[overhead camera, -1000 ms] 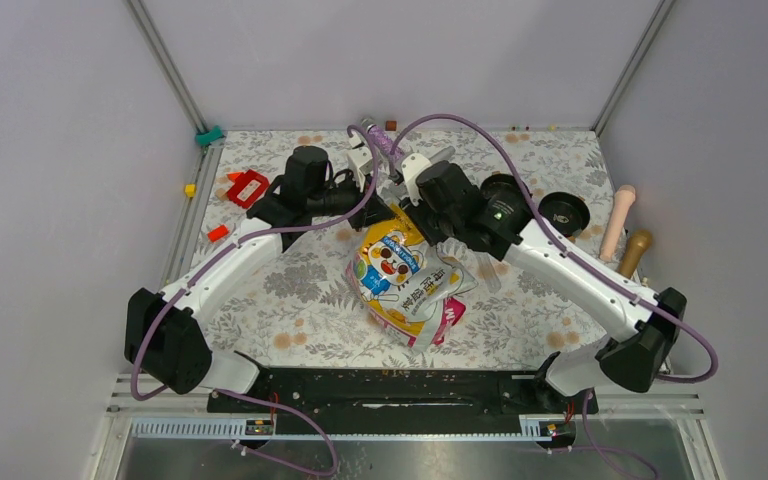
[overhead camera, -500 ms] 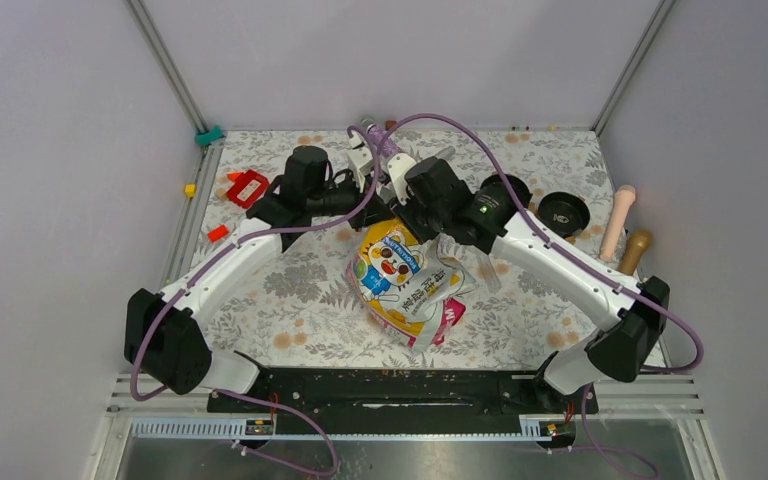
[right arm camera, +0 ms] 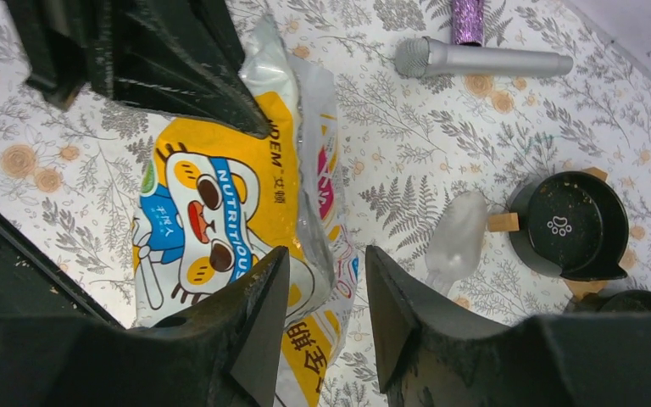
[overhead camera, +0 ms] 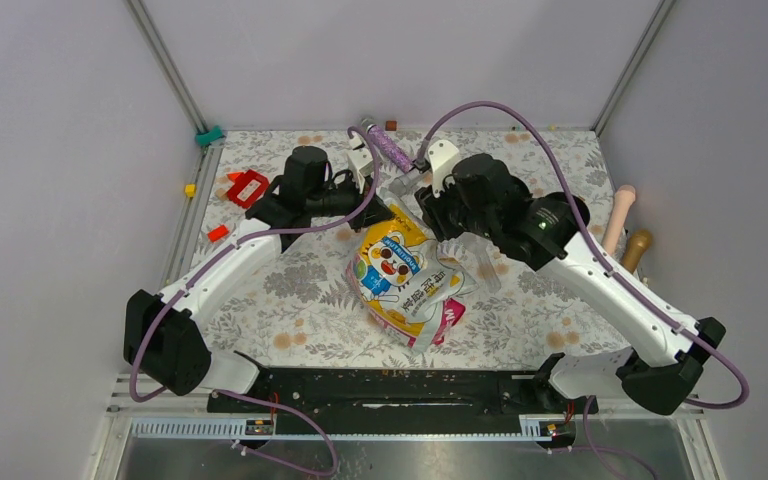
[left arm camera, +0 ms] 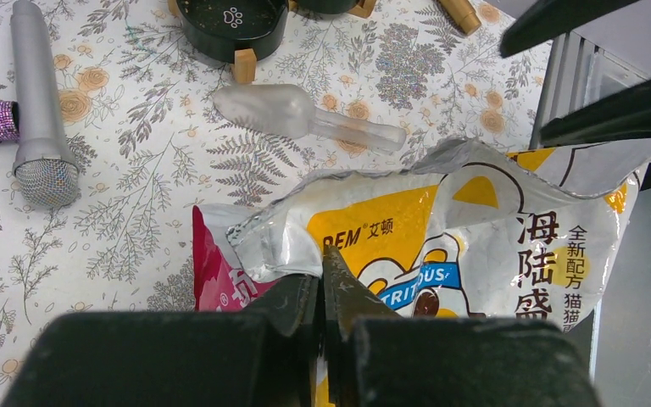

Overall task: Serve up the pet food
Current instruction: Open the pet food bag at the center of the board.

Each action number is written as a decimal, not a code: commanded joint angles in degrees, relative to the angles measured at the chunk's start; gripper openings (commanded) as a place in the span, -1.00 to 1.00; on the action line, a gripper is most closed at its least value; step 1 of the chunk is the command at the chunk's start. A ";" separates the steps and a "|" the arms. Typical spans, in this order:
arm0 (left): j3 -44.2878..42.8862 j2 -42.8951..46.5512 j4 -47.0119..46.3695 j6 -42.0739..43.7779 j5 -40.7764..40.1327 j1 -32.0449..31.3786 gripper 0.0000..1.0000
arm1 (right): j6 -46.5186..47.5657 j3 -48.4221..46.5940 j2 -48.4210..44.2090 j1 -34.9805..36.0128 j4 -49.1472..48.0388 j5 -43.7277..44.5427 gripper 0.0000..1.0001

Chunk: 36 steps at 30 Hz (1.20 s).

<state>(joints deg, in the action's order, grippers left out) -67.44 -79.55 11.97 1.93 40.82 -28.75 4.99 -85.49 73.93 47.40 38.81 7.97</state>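
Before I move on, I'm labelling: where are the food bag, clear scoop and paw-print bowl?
food bag (right arm camera: 208, 216): right wrist view, cartoon face.
clear scoop (left arm camera: 263, 108): left wrist view, scoop head.
paw-print bowl (right arm camera: 587, 214): right wrist view, inner floor.

The bag (overhead camera: 405, 280) is yellow, white and magenta; the table (overhead camera: 290, 290) shows grey ferns, orange flowers.

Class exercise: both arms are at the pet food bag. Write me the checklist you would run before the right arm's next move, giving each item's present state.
1. Left gripper shut on the bag edge: ok.
2. Right gripper open, above the bag's side edge: ok.
3. Right gripper touching the bag: cannot tell.
4. Bag mouth open: cannot tell; only some silver lining shows.
5. Scoop lying free beside the bowl: ok.
6. Bowl upright, nothing over it: ok.
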 commanded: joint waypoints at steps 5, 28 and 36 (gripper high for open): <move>-2.27 4.57 -7.60 0.52 8.10 -1.30 -1.00 | -0.27 -1.12 4.88 -2.65 0.30 -2.47 -0.09; -1.38 5.46 -7.57 2.24 10.59 -1.82 -1.00 | 6.04 -6.74 13.41 -4.51 0.49 -10.83 -0.22; -1.13 5.63 -7.52 2.88 10.90 -1.85 -1.00 | 7.44 -3.92 13.19 -4.66 -0.52 -10.25 -0.27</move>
<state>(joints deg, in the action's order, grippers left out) -66.98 -79.07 12.08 4.10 42.48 -28.80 10.94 -89.80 87.72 43.31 40.32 -3.09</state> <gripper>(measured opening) 0.013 0.371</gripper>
